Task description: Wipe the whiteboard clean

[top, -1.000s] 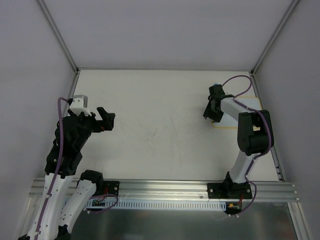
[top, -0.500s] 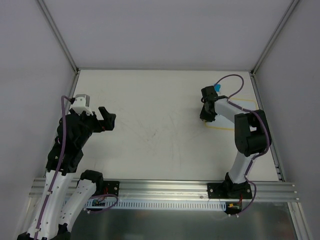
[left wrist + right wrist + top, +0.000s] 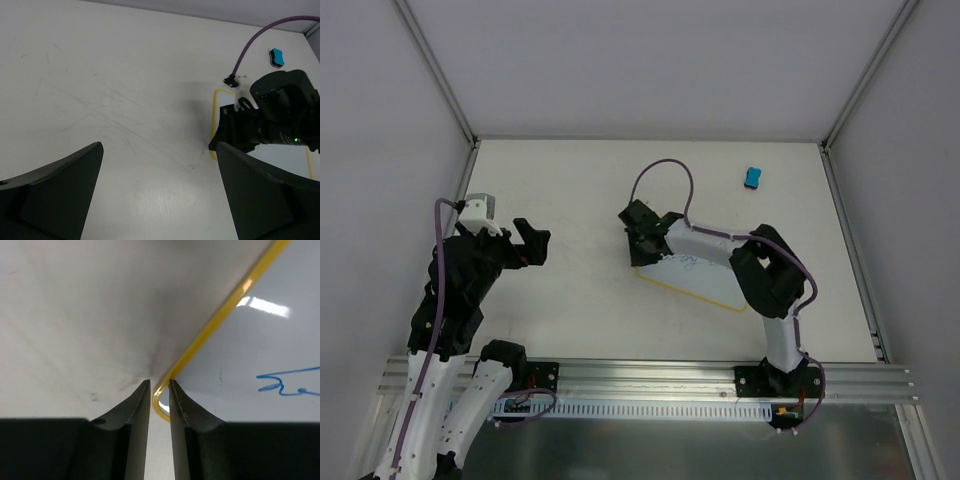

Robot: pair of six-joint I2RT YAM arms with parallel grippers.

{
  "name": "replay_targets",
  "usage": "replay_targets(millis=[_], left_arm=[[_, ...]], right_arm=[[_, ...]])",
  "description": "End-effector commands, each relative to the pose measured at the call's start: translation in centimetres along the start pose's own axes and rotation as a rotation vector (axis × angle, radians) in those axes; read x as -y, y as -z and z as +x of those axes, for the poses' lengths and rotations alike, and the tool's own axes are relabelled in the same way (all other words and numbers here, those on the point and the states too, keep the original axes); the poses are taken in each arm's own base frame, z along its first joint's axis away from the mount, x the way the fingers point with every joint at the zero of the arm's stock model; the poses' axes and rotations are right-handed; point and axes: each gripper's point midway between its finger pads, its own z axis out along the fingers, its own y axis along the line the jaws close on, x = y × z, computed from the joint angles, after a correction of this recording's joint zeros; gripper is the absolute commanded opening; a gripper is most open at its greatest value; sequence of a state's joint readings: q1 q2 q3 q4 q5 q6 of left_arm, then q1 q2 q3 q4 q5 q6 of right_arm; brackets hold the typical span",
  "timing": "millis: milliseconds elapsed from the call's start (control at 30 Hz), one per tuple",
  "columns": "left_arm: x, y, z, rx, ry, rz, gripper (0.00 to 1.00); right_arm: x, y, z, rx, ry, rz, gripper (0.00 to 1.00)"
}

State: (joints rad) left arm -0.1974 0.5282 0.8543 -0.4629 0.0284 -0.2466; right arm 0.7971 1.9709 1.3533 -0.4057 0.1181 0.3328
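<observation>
Right tool (image 3: pixel 160 387) pinches whiteboard (image 3: pixel 260 340) by its yellow corner on counter (image 3: pixel 580 190), likely positioning it for wiping; left tool (image 3: pixel 159 150) wide, idle.

Bright even light; glare streak on whiteboard (image 3: pixel 260 350).

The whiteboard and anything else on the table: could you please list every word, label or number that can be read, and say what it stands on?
On the whiteboard: blue handwriting, a few scrawled strokes, too small in the top view and cut off at the edge of the right wrist view; not readable.
On the blue eraser: no print can be made out.
Nothing else in these views bears legible words, numbers or signs.
</observation>
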Motion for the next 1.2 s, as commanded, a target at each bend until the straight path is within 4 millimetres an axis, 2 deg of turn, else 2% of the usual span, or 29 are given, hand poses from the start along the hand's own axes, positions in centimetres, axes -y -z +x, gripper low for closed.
replay_targets(millis=[0,33,67,133,167,233,333,400,433,467,500,533,567,633,667,733,767,833,867,900,933,967,1000,1033,1100,1133,1167], left_arm=[[0.9,0.7,0.0,0.011,0.012,0.044,0.99],[0.9,0.8,0.0,0.015,0.015,0.045,0.99],[0.9,0.9,0.1,0.013,0.017,0.045,0.99],[0.8,1.1,0.2,0.011,0.024,0.043,0.99],[0.9,1.1,0.2,0.008,0.029,0.043,0.99],[1.0,1.1,0.4,0.002,0.043,0.046,0.99],[1.2,0.9,0.8,-0.019,0.068,0.056,0.99],[1.4,0.7,1.0,-0.033,0.078,0.063,0.99],[1.5,0.5,1.2,-0.047,0.089,0.063,0.99],[1.5,0.3,1.3,-0.056,0.094,0.065,0.99],[1.5,0.1,1.6,-0.068,0.1,0.064,0.99],[1.4,-0.3,1.9,-0.088,0.11,0.055,0.99],[1.4,-0.6,1.9,-0.097,0.114,0.052,0.99],[1.2,-1.5,2.4,-0.134,0.126,0.03,0.99],[1.2,-1.7,2.3,-0.139,0.128,0.026,0.99],[0.8,-2.9,2.7,-0.179,0.129,-0.002,0.99],[0.9,-3.2,2.2,-0.183,0.126,-0.005,0.99],[1.3,-4.1,2.4,-0.22,0.121,0.01,0.99],[1.5,-4.3,1.9,-0.22,0.12,0.018,0.99],[1.6,-4.6,1.9,-0.228,0.118,0.019,0.99],[1.5,-5.2,2.2,-0.253,0.114,0.013,0.99],[1.5,-5.4,2.0,-0.253,0.11,0.012,0.99],[1.5,-5.7,2.1,-0.263,0.112,0.008,0.99],[1.4,-6.2,2.5,-0.284,0.118,0.002,0.99],[1.5,-6.6,2.5,-0.295,0.129,0.005,0.99],[1.6,-7.0,2.9,-0.314,0.137,0.003,0.99],[1.6,-7.2,3.1,-0.324,0.142,0.004,0.99]], right_arm=[[-4.2,-1.3,4.0,-0.113,0.079,-0.055,0.25],[-5.6,-0.9,3.2,-0.088,0.096,-0.08,0.25],[-6.3,-1.0,3.4,-0.087,0.114,-0.087,0.25],[-6.9,-0.6,2.3,-0.055,0.128,-0.097,0.26],[-7.1,-0.1,1.0,-0.021,0.132,-0.101,0.26],[-6.7,1.6,-1.7,0.074,0.167,-0.078,0.29],[-4.8,5.0,-6.6,0.225,0.158,-0.023,0.37],[-1.9,6.4,-9.6,0.293,0.107,0.029,0.46],[-0.4,7.7,-11.2,0.343,0.081,0.062,0.59],[2.3,8.1,-12.9,0.364,0.059,0.108,0.67],[3.8,8.6,-14.0,0.382,0.043,0.131,0.76],[5.3,9.0,-14.8,0.392,0.026,0.147,0.9],[8.4,9.4,-16.2,0.404,-0.022,0.183,0.93],[11.5,9.8,-17.6,0.416,-0.074,0.213,0.96],[14.6,9.7,-18.5,0.415,-0.12,0.251,0.96],[17.4,9.6,-19.8,0.42,-0.145,0.281,0.96],[20.1,8.8,-20.3,0.405,-0.186,0.306,0.96],[21.8,8.2,-21.2,0.399,-0.225,0.294,0.96],[23.7,8.6,-22.3,0.42,-0.266,0.312,0.95],[24.8,7.2,-22.3,0.402,-0.285,0.326,0.94],[25.7,6.8,-22.7,0.403,-0.309,0.333,0.93],[27.0,7.2,-23.9,0.428,-0.339,0.343,0.93],[27.7,6.7,-24.2,0.429,-0.359,0.347,0.92],[28.6,5.2,-24.0,0.406,-0.377,0.358,0.91],[30.1,5.0,-25.3,0.432,-0.422,0.358,0.89],[31.0,3.6,-25.0,0.414,-0.441,0.37,0.88],[31.5,3.3,-25.1,0.415,-0.453,0.379,0.88]])
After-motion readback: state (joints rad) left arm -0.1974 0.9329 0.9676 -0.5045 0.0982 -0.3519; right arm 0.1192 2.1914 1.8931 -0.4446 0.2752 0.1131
